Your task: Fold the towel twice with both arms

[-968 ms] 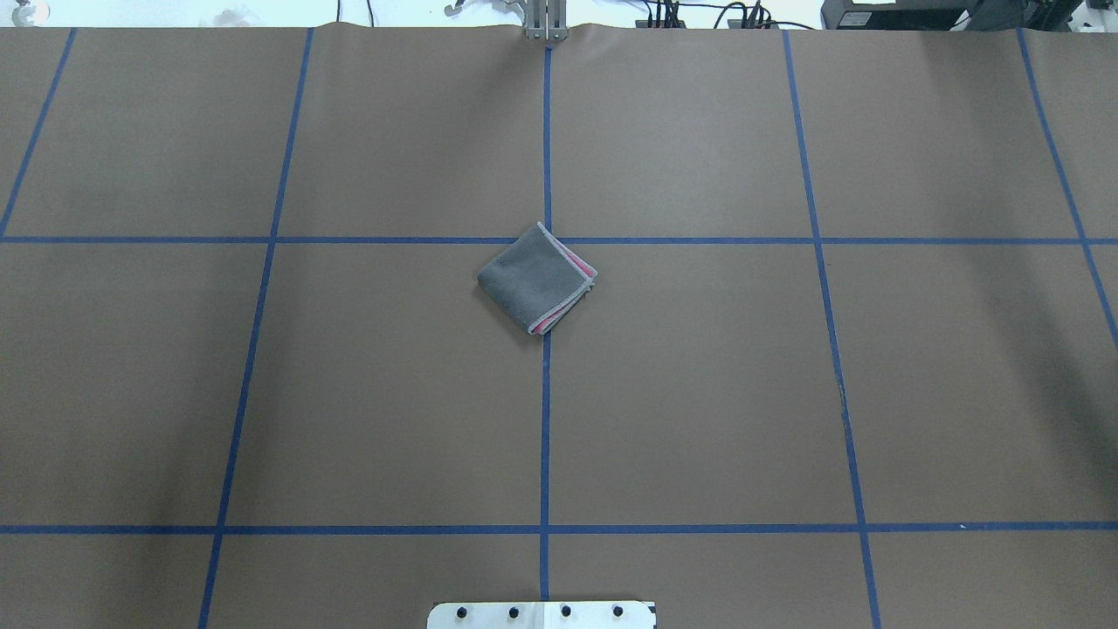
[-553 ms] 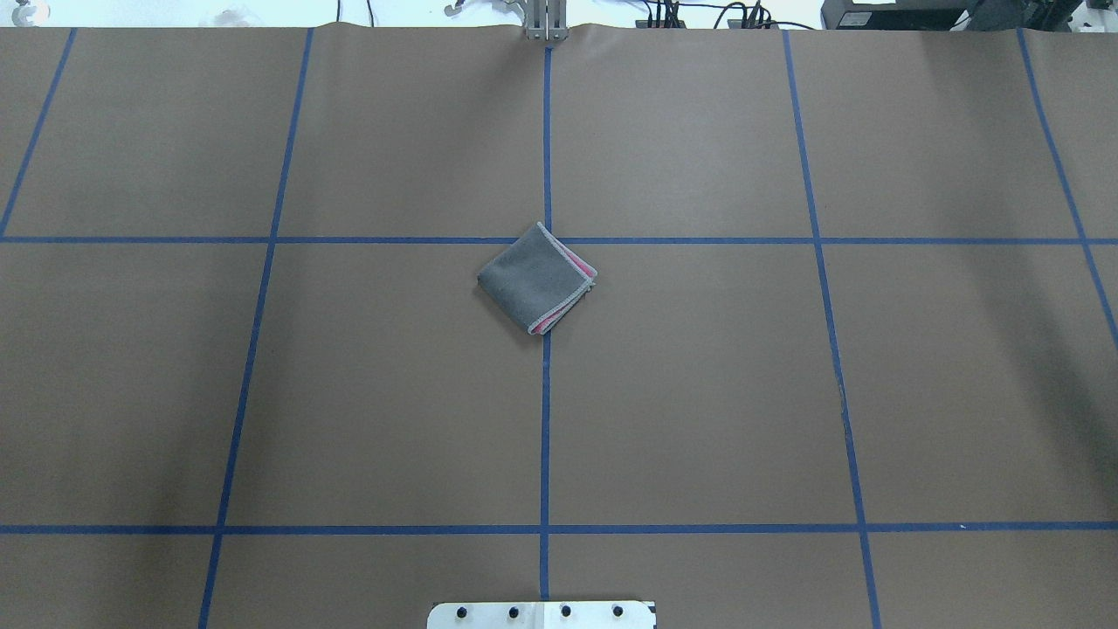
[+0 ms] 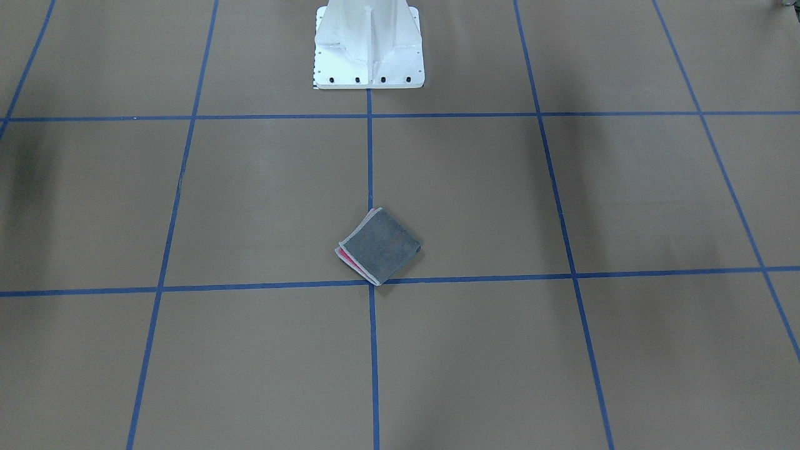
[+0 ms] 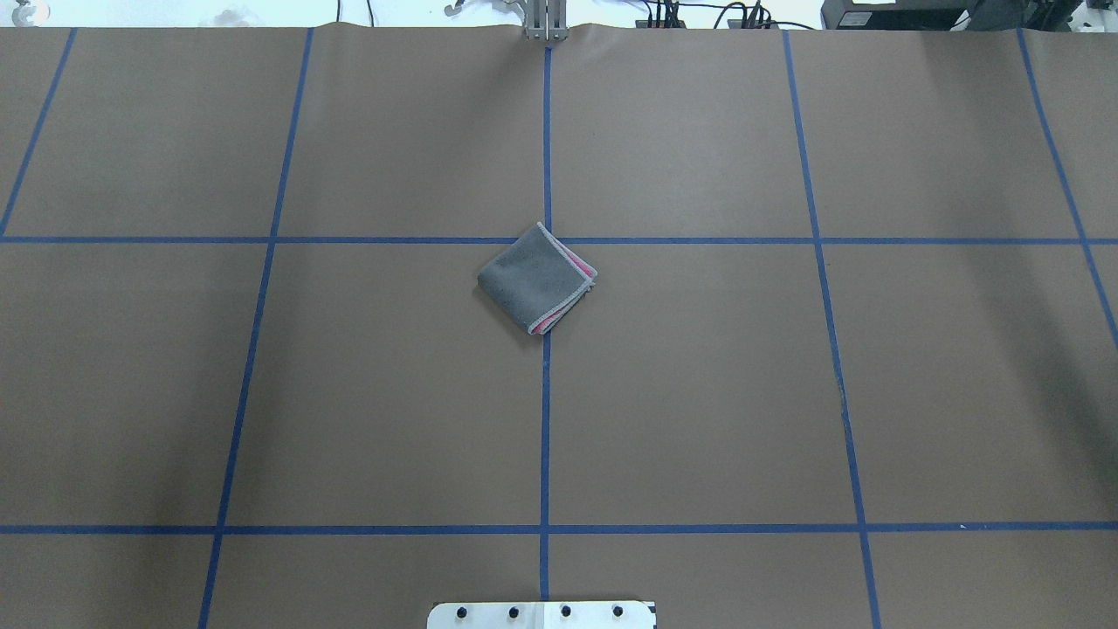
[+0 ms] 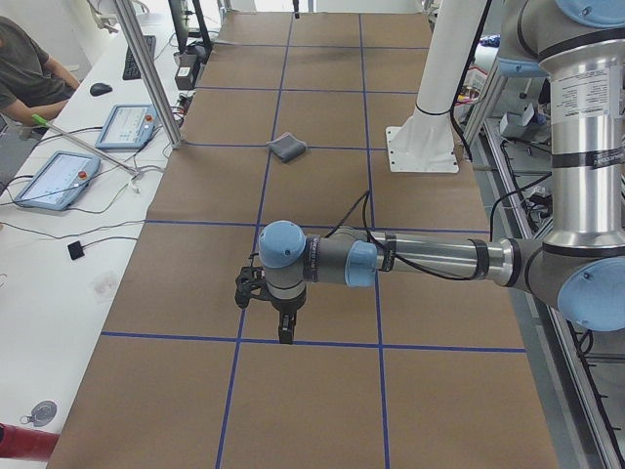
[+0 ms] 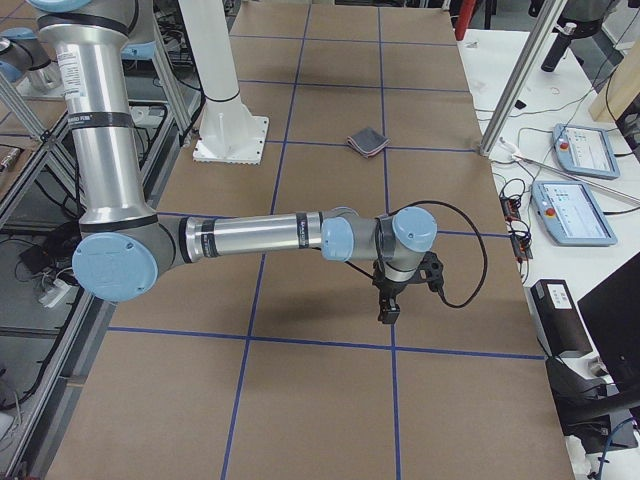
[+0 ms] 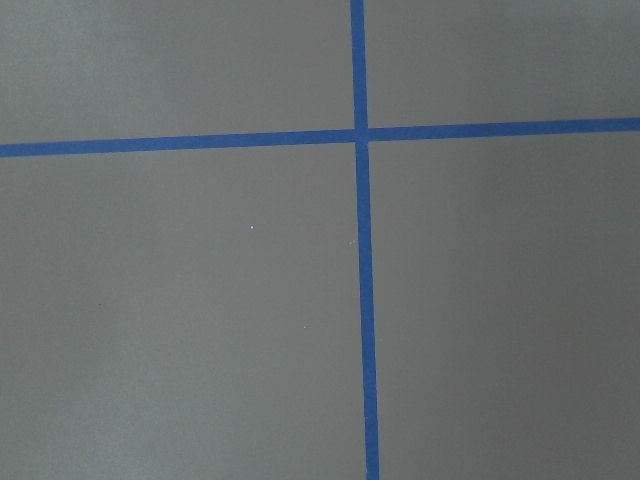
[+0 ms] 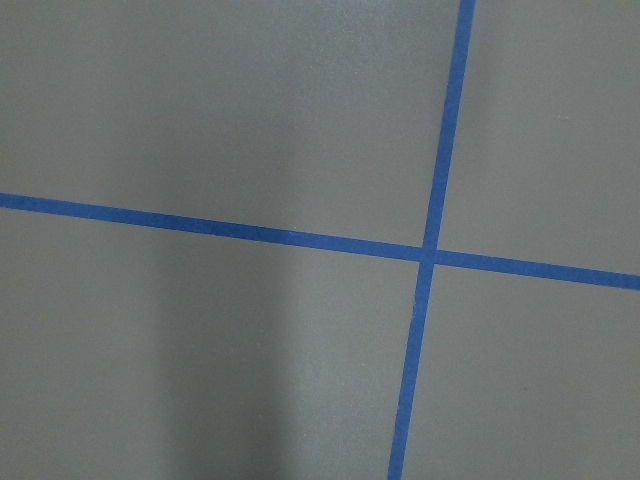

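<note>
I see the towel [image 4: 536, 279] lying flat on the brown table [image 4: 699, 393], in the middle, right on the centre line of blue tape [image 4: 545, 419]. Its far corner touches the spot where that line meets a cross line. It sits as a small folded square turned corner-on, like a diamond. The top face is grey. In the overhead view, pink layers peek out along the two edges on the view's right, under a pale grey stitched border. The other two edges are plain grey folds.

Nothing touches the towel. The left gripper [image 5: 285, 335] hangs point-down over the table near the robot's left end, well apart from the towel, and the right gripper [image 6: 385, 313] does the same near the other end. I only catch them from the side cameras, so I cannot tell how far either one is parted; I see nothing in them. Both wrist cameras give me only brown paper and a tape crossing.
</note>
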Controlling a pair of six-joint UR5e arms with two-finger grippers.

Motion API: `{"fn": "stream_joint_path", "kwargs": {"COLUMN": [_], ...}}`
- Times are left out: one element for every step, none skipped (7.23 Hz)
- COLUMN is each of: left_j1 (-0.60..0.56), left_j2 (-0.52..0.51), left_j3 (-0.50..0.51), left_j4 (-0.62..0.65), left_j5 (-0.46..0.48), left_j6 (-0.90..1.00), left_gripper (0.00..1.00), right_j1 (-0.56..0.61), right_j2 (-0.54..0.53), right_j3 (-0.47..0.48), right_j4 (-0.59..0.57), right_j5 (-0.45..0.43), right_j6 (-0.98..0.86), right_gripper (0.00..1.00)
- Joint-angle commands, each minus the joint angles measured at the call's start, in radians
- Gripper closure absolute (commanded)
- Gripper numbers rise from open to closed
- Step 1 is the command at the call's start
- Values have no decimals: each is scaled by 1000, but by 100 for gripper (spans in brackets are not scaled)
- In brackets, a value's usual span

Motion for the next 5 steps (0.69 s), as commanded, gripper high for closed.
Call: {"fn": "stream_joint_path", "kwargs": {"left_j1": [2, 2, -2, -5, -6], "left_j2": [-4, 2, -4, -5, -2], "left_j3": [11, 11, -8, -11, -12], "left_j4": [6, 12, 59, 79, 80], "left_j5": [-9, -15, -17, -15, -15], "left_j6": [4, 4, 4, 4, 4], "left_gripper": [0, 0, 0, 0, 0], "right_j1": [0, 0, 0, 0, 0], "right_j2": [-2, 0, 0, -2, -2], "right_j3": [-3, 0, -3, -3, -1], "right_j4": [2, 2, 2, 2, 2], "right_j5": [-2, -2, -2, -2, 0], "right_j6": [0, 0, -2, -2, 0], "right_gripper": [0, 0, 0, 0, 0]}}
